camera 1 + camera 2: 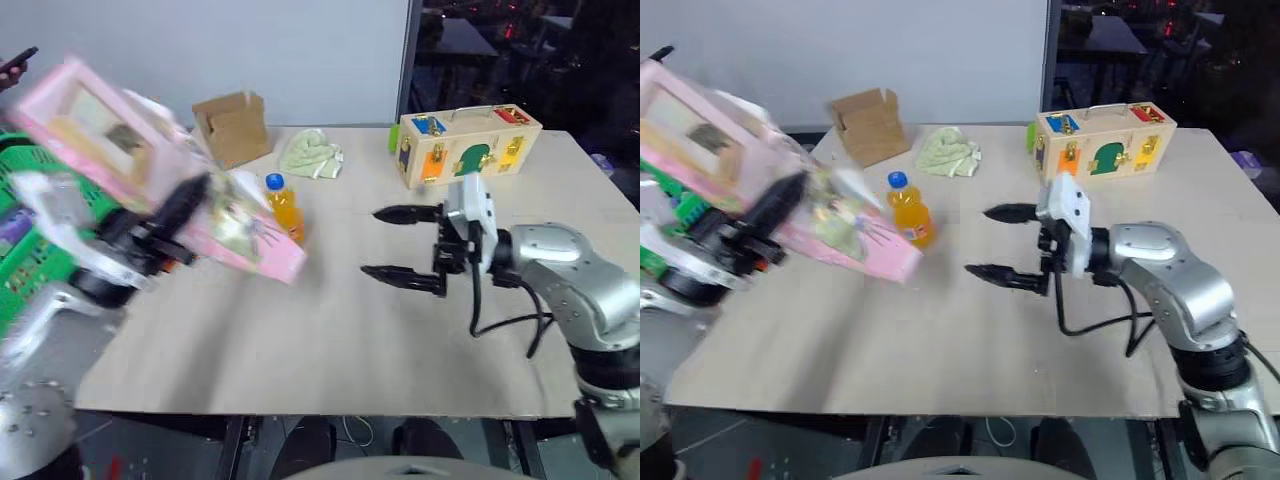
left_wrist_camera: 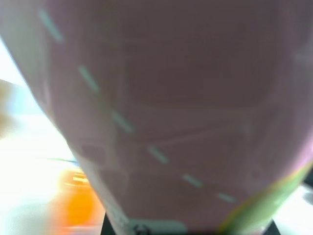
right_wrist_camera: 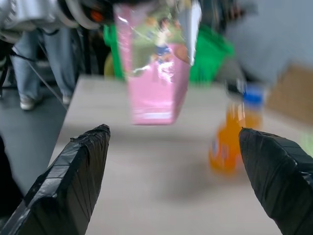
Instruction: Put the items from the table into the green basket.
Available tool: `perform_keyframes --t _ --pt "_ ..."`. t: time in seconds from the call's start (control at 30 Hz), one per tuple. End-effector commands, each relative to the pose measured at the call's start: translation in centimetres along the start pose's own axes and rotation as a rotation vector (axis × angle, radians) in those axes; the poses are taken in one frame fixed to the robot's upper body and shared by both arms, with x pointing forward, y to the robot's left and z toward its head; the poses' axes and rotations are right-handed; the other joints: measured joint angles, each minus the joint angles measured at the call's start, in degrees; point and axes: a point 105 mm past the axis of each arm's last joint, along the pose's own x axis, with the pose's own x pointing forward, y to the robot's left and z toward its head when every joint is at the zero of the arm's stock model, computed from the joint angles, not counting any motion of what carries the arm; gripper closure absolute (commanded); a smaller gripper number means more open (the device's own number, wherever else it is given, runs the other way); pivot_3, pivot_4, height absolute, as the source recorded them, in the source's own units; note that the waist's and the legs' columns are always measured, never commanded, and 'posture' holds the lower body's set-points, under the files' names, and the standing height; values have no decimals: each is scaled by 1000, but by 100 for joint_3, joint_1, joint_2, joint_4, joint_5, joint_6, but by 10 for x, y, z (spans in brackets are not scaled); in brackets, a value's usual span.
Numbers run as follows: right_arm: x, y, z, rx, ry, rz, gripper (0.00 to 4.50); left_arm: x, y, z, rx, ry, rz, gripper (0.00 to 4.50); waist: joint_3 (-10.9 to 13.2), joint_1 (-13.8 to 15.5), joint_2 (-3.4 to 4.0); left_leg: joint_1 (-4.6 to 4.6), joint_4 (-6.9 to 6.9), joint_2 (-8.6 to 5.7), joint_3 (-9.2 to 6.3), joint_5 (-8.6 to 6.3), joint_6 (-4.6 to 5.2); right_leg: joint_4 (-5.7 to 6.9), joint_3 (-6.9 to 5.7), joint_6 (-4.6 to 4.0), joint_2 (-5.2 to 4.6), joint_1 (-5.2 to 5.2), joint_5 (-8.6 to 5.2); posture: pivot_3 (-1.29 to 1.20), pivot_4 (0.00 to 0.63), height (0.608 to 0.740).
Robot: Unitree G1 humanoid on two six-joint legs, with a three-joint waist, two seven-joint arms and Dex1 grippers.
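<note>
bare table (image 1: 330, 330) ahead, bottle (image 1: 285, 207) beyond

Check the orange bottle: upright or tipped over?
Upright. The orange bottle stands on the table, blue cap on top, beside the lifted pink carton.

The carton (image 1: 150, 170) is pink and white with a printed cartoon picture on its face, and the basket (image 1: 30, 250) beyond the table's left edge is bright green with lattice sides. The bottle (image 1: 285, 208) holds orange liquid under a blue cap and carries an orange label, standing on the plain light beige table (image 1: 330, 340). Near the far edge are a brown cardboard box (image 1: 232, 125), a pale green cloth (image 1: 312, 155) and a light wooden box (image 1: 468, 143) with blue, orange, green, yellow and red panels; both grippers have black fingers (image 1: 405, 214).
</note>
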Motion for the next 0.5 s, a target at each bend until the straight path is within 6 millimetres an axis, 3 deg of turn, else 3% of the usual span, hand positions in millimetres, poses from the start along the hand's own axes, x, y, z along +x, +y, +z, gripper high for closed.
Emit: perform_keyframes --t 0.03,0.3,0.5 --pt "10 -5 27 -74 -109 2 45 -9 63 56 256 -140 281 4060 -7 155 -10 0 0 0 0 0 0 0 -1 0 1 -1 0 244 0 740" --pt "25 -2 43 -101 -179 9 45 5 162 77 642 42 520 4060 -13 411 -40 -12 -54 -2 -12 2 -6 -27 -23 -2 -6 -21 0 175 0 740" --pt "25 2 46 -116 -197 4 45 18 205 66 727 125 584 4060 -21 328 -59 -16 -54 -3 -5 10 -21 -27 -28 2 -13 -24 2 85 0 740"
